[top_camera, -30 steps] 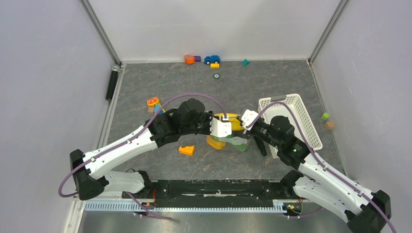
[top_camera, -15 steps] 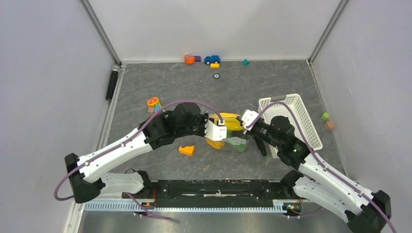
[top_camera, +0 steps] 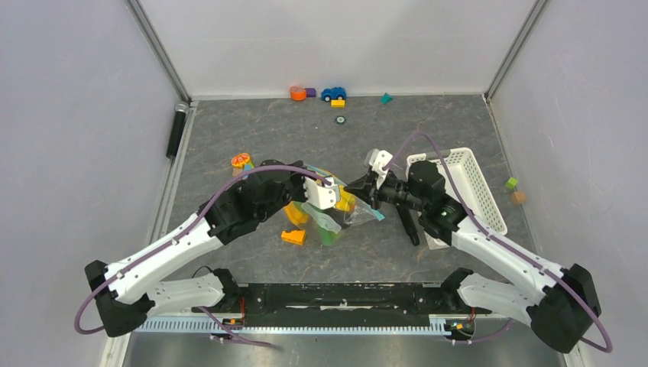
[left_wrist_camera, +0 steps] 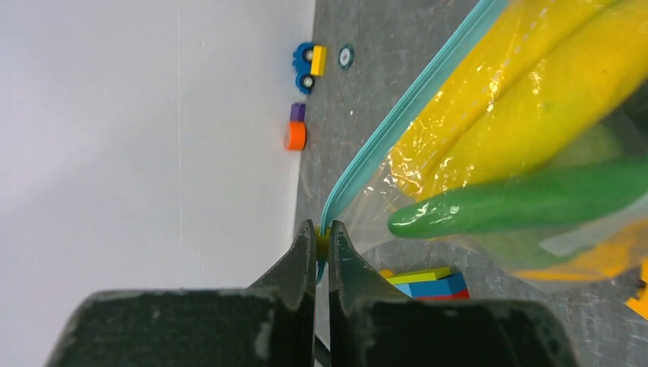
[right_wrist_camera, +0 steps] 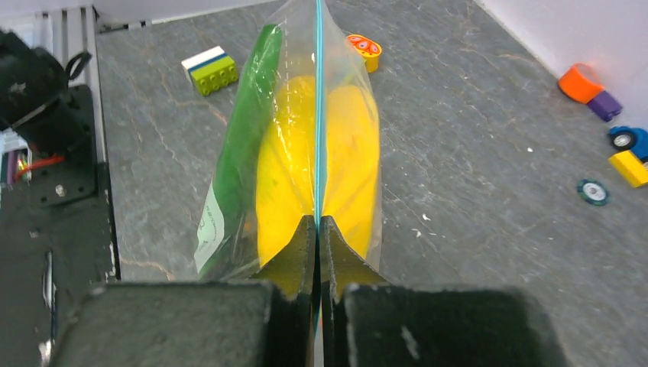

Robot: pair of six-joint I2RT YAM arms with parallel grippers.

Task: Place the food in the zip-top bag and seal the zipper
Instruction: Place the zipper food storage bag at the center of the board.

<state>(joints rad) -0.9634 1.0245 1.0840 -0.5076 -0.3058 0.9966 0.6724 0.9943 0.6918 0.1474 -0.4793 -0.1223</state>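
The clear zip-top bag [top_camera: 341, 216] hangs between my two grippers above the table's middle. It holds the food: yellow pieces [right_wrist_camera: 348, 145], also in the left wrist view [left_wrist_camera: 520, 84], and a long green pod [left_wrist_camera: 535, 200], also in the right wrist view [right_wrist_camera: 244, 138]. The teal zipper [right_wrist_camera: 317, 115] runs straight away from my right gripper [right_wrist_camera: 317, 223], which is shut on it. My left gripper [left_wrist_camera: 322, 238] is shut on the zipper's other end [left_wrist_camera: 397, 107], at a small yellow slider. From above, the left gripper [top_camera: 336, 200] and right gripper [top_camera: 355, 187] are close together.
An orange stepped wedge [top_camera: 293, 237] lies under the left arm. A white slotted basket [top_camera: 458, 191] stands on the right. A toy car and blocks [top_camera: 333, 94] sit by the back wall. An orange round toy [top_camera: 241, 160] lies at the left.
Both grippers have moved left with the bag, and the bag has risen off the table. The right gripper has swung toward the back left. The left arm has drawn back leftward.
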